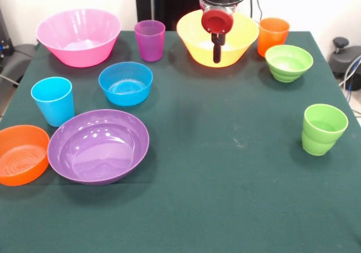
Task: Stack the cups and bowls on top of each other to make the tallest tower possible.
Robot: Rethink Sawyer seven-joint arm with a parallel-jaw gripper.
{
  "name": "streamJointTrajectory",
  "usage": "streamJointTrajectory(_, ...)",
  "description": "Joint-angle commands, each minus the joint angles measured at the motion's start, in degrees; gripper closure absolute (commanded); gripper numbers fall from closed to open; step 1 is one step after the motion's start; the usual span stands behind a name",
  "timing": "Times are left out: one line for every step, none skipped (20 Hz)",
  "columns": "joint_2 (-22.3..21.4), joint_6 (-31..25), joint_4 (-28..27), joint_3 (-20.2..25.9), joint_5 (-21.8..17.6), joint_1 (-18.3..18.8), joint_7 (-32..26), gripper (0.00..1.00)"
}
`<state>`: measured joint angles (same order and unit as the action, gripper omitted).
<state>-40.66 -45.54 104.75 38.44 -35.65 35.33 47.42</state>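
Green cloth: we see every piece standing apart on the table (pixel 225 196), nothing stacked yet.
Step in hand: we judge the tower is not begun; a base has yet to be chosen.
Gripper (pixel 217 53): it hangs at 12 o'clock over bare cloth in front of the yellow-orange bowl (pixel 194 39); we cannot tell whether it is parted or closed, and we see nothing in it.
Next move: we think a wide bowl should serve as base, gripped by its rim and set level.
Cups, four: purple cup (pixel 149 40) at 11 o'clock, orange cup (pixel 273 34) at 1, blue cup (pixel 53 101) at 9, green cup (pixel 323 129) at 3.
Bowls, six: pink bowl (pixel 79 36) at 10, yellow-orange at 12, green bowl (pixel 288 62) at 2, blue bowl (pixel 126 83) near 10, purple bowl (pixel 98 146) at 8, orange bowl (pixel 21 154) at 8, far out.
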Motion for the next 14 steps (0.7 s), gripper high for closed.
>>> streamJointTrajectory(1.13,-6.3,1.26,-0.96,-1.89,-0.64,-3.45,0.0)
streamJointTrajectory(0.83,-6.78,0.98,-0.88,-1.32,-0.96,-2.79,0.0)
streamJointTrajectory(0.82,-6.85,0.87,-0.76,-1.1,-0.98,-2.61,0.0)
streamJointTrajectory(0.82,-6.96,0.66,-0.9,-1.16,-1.28,-2.16,0.0)
streamJointTrajectory(1.08,-6.76,0.48,-0.99,-1.4,-1.38,-1.96,0.0)
streamJointTrajectory(1.81,-6.48,-0.09,-1.37,-1.95,-1.96,-1.42,0.0)
streamJointTrajectory(2.04,-6.56,-0.23,-1.53,-2.14,-2.07,-1.34,0.0)
streamJointTrajectory(2.42,-6.81,-0.25,-1.95,-2.44,-2.49,-0.94,0.0)
streamJointTrajectory(2.25,-7.28,-0.15,-2.03,-2.24,-2.43,-0.96,0.0)
streamJointTrajectory(1.72,-8.07,0.31,-1.83,-1.51,-1.84,-1.39,0.0)
streamJointTrajectory(1.23,-8.48,0.61,-1.56,-0.96,-1.48,-1.7,0.0)
streamJointTrajectory(0.63,-8.64,1.3,-1.24,-0.57,-0.65,-2.4,0.0)
streamJointTrajectory(0.59,-8.59,1.5,-1.19,-0.51,-0.4,-2.56,0.0)
streamJointTrajectory(1.36,-7.74,1.36,-1.61,-1.36,-0.57,-2.24,0.0)
